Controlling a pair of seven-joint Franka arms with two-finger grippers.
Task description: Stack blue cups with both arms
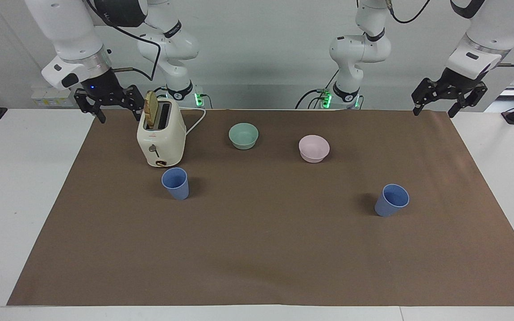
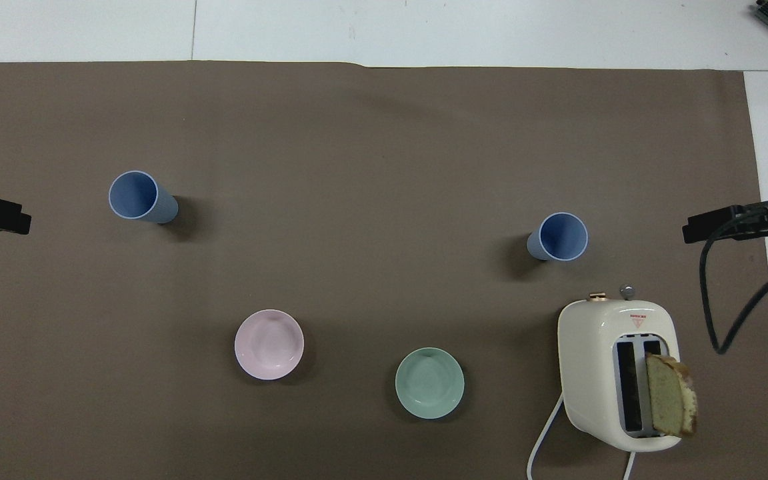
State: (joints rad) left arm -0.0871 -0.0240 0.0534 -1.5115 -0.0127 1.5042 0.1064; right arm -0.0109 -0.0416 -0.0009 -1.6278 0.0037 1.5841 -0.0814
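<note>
Two matte periwinkle-blue tapered cups stand upright, well apart on the brown-covered bench (image 1: 257,249): one (image 1: 176,183) at the cream toaster's (image 1: 160,138) six o'clock, the other (image 1: 391,199) toward the left arm's end. Both pincers, left (image 1: 449,96) and right (image 1: 105,101), hang spread and empty. Each should descend squarely astride its cup.

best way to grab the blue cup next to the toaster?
Probably from straight above, fingers straddling the rim. The blue cup stands upright, mouth open, and tapers toward its base, so the top is widest. The toaster sits close beside it on the robots' side, which crowds a sideways approach. The right gripper is the closer one.
</note>
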